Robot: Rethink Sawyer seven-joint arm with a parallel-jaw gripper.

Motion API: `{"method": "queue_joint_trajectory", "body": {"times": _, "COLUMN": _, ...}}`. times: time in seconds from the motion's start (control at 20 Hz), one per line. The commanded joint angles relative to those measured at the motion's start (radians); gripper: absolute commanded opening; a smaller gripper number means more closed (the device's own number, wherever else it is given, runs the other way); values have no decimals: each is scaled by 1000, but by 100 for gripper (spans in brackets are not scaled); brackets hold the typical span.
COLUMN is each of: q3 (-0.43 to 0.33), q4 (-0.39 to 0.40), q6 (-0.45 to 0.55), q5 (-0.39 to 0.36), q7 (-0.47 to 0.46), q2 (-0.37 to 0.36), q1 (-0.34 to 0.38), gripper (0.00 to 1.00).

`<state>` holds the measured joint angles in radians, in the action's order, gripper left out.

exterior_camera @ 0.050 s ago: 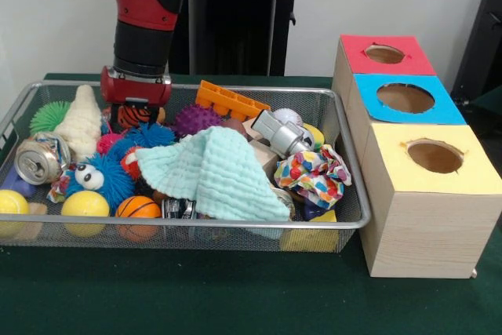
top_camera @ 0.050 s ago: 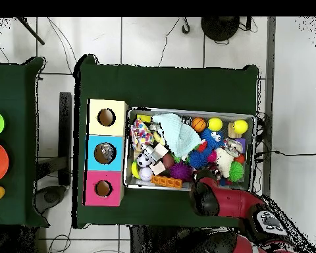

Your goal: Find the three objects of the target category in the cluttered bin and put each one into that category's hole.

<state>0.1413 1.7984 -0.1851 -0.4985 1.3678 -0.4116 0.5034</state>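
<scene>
You've got white tile floor, green felt table. Wire-mesh bin left, 3 wood boxes w/ round holes right. Soft mint cloth centre, spiky balls beside. Gripper sunk in far-left clutter; can't tell its state.

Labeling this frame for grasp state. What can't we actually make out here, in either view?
- Claw: in the front view its tips sink behind the toys; in the overhead view the arm covers it. Open or shut unknown.
- Under the mint cloth: whatever lies beneath is hidden in both views.
- Box interiors: the yellow hole and red hole show no contents in the front view.
</scene>
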Motion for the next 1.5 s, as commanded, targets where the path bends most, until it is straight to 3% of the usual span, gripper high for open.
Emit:
{"method": "queue_joint_trajectory", "body": {"times": 0.05, "q3": 94, "q4": -57, "q6": 89, "q5": 34, "q7": 150, "q2": 86, "q1": 31, "gripper": 100}}
{"method": "queue_joint_trajectory", "body": {"times": 0.4, "q3": 105, "q4": -10, "q6": 122, "q5": 49, "q7": 148, "q2": 33, "q1": 23, "gripper": 100}}
{"method": "queue_joint_trajectory", "body": {"times": 0.85, "q3": 90, "q4": 24, "q6": 235, "q5": 68, "q7": 127, "q2": -71, "q1": 27, "gripper": 100}}
{"method": "queue_joint_trajectory", "body": {"times": 1.5, "q3": 117, "q4": -7, "q6": 247, "q5": 115, "q7": 166, "q2": -67, "q1": -10, "gripper": 100}}
